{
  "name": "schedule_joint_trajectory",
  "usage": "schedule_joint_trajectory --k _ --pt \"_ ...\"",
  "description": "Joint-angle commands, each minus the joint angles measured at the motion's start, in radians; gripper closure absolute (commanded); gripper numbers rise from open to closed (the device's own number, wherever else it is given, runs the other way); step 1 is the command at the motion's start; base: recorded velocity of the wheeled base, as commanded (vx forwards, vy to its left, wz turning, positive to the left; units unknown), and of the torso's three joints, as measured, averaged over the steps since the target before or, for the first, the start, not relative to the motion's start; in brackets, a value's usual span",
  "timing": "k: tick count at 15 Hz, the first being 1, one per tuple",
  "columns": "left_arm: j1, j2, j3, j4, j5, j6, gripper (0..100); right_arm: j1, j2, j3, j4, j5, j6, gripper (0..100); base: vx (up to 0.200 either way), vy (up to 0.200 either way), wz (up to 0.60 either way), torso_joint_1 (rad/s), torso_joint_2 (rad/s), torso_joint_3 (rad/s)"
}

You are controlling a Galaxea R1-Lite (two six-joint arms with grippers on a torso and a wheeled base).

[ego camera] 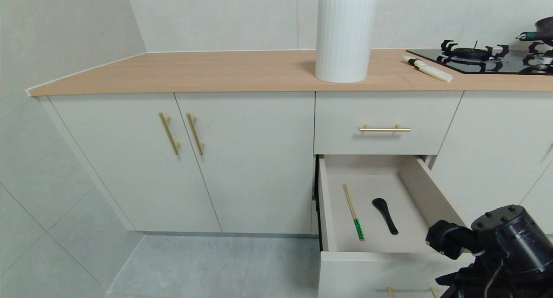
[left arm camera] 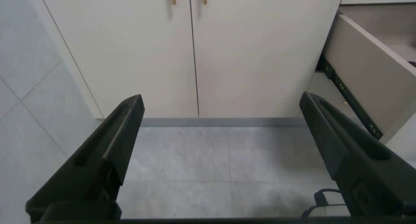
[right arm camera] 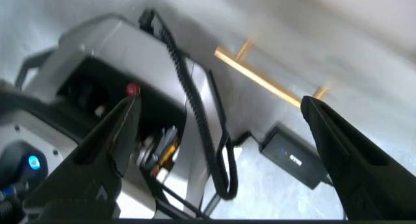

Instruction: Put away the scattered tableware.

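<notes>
Head view gives you the lower drawer (ego camera: 425,194) pulled out, with a pair of chopsticks (ego camera: 353,211) lying toward its left wall and a black spoon (ego camera: 384,215) just beside them, near its middle. On the table (ego camera: 216,71), a white utensil (ego camera: 427,69) lies toward the right end beside the gas hob (ego camera: 475,58); a white ribbed canister (ego camera: 344,38) stands further left. Your left gripper (left arm camera: 221,104) and right gripper (right arm camera: 221,100) both have fingers spread, grasping nothing.
</notes>
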Motion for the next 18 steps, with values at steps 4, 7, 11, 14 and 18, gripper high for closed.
schedule_joint_trajectory --k 4,7,11,14,18 --pt "0.0 0.0 0.0 0.0 0.0 0.0 0 -0.016 0.1 -0.005 -0.04 -0.012 0.007 0 0.0 0.0 0.0 0.0 0.0 0.0" --pt "0.0 0.0 0.0 0.0 0.0 0.0 0 -0.07 0.143 -0.009 -0.093 -0.013 0.008 0 0.0 0.0 0.0 0.0 0.0 0.0" --pt "0.0 0.0 0.0 0.0 0.0 0.0 0 -0.132 0.208 -0.035 -0.145 -0.044 0.034 0 0.0 0.0 0.0 0.0 0.0 0.0" --pt "0.0 0.0 0.0 0.0 0.0 0.0 0 -0.168 0.281 -0.052 -0.274 -0.09 0.123 0 0.0 0.0 0.0 0.0 0.0 0.0" --pt "0.0 0.0 0.0 0.0 0.0 0.0 0 -0.191 0.401 -0.051 -0.472 -0.186 0.173 0 0.0 0.0 0.0 0.0 0.0 0.0"
